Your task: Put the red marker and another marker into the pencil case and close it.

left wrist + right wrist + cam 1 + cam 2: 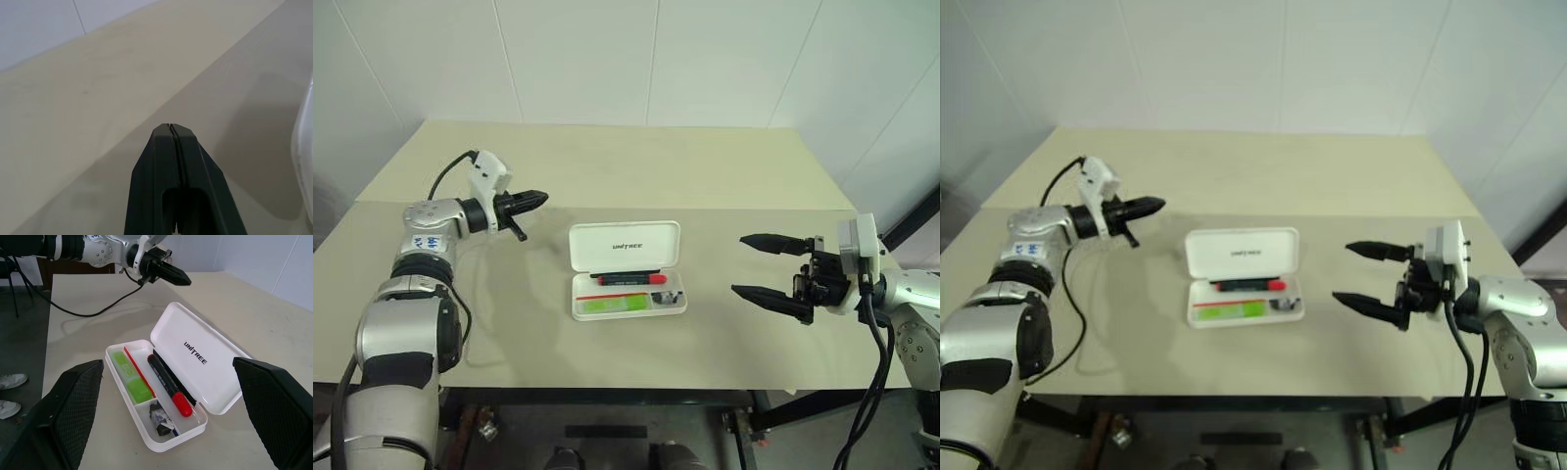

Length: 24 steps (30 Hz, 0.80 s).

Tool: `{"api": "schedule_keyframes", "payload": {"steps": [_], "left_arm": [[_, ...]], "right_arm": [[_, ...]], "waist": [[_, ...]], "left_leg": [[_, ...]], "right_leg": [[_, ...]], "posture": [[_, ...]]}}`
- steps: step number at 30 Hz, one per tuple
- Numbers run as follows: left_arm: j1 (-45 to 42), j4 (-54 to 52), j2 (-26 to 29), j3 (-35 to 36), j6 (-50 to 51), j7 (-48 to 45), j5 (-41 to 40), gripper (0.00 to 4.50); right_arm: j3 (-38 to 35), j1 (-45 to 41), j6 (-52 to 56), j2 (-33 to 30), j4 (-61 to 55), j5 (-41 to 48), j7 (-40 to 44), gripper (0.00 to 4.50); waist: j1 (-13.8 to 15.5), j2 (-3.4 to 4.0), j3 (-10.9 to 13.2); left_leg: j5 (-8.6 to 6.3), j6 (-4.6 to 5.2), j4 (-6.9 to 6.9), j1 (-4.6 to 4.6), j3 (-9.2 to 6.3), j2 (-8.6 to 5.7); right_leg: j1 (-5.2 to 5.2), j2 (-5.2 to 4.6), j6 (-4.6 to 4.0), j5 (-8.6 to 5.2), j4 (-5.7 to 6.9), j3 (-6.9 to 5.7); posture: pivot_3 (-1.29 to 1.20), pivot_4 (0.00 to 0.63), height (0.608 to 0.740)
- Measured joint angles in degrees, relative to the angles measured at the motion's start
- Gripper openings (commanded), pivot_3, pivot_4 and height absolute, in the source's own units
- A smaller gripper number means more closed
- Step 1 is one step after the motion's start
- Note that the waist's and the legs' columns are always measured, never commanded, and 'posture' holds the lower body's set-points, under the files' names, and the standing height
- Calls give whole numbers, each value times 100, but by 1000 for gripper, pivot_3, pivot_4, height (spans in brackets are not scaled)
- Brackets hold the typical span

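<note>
The pencil case (625, 241) lies open at the table's middle, its white lid raised toward the far side. The red marker (631, 279) lies inside along the hinge side. Beside it, nearer the front, rests another marker (610, 305), chunky and lime green. My left gripper (540, 198) is shut and empty. It hovers left of the lid's far corner, pointing right toward it, and the lid's edge (304, 142) shows in the left wrist view. My right gripper (738, 264) stands wide open to the right of the case, pointing at it, with its fingers (73, 406) apart from the case.
A small dark crumpled item (161, 417) sits in the case's end compartment. The beige table (607, 157) meets a white wall behind. A black cable (445, 176) loops from my left wrist. The table's front edge runs near my arms.
</note>
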Motion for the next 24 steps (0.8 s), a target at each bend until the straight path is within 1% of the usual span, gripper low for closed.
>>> {"api": "schedule_keyframes", "payload": {"steps": [4, 8, 10, 14, 19, 22, 24], "left_arm": [[-14, 92, -378, -25, 230, 26, 89, 24], [-59, 98, -628, -39, 498, -91, 192, 24], [-70, 99, -676, -42, 634, -301, 220, 24], [-91, 99, -669, -112, 853, -1241, 257, 24], [-215, 97, -491, -537, 937, -2594, 593, 24], [-317, 88, -354, -763, 816, -3089, 812, 24], [-347, 84, -349, -872, 667, -3121, 908, 24]], "right_arm": [[3, -4, -3, 0, 1, -55, -5, 4500], [6, -15, -2, 1, 1, -86, -23, 4500], [5, -12, -2, 1, 0, -111, -45, 4500], [-15, 102, 7, 0, -85, -108, -96, 4500], [-124, 299, 22, -2, -202, -101, -174, 4500], [-222, 308, 24, -12, -256, -92, -182, 4500], [-226, 308, 24, -16, -259, -92, -180, 4500]], "waist": [[7, 0, 0], [-10, 0, 0], [-19, 0, 0], [-16, 0, 0], [-21, 0, 0], [-28, 0, 0], [-19, 0, 0]], "left_leg": [[0, 0, 0, -2, 1, -1], [0, 0, -2, -2, 2, -1], [0, 0, -2, -1, 2, -1], [0, -1, -4, -1, 2, -1], [0, -1, -5, -2, 3, -1], [0, 0, -5, 0, 3, -1], [0, 0, -5, -1, 1, -1]], "right_leg": [[0, 0, 0, 0, -1, 0], [-3, 2, 0, 0, -1, 2], [-3, 4, 0, 0, -1, 2], [-2, 5, 0, 0, -2, 2], [-3, 5, 0, 0, -4, 3], [-2, 4, -1, 0, -4, 4], [-2, 3, 0, 0, -3, 4]], "posture": [[0, 150, 740], [0, 150, 740], [0, 150, 740], [0, 150, 740], [0, 150, 740], [0, 150, 740], [0, 150, 740]]}}
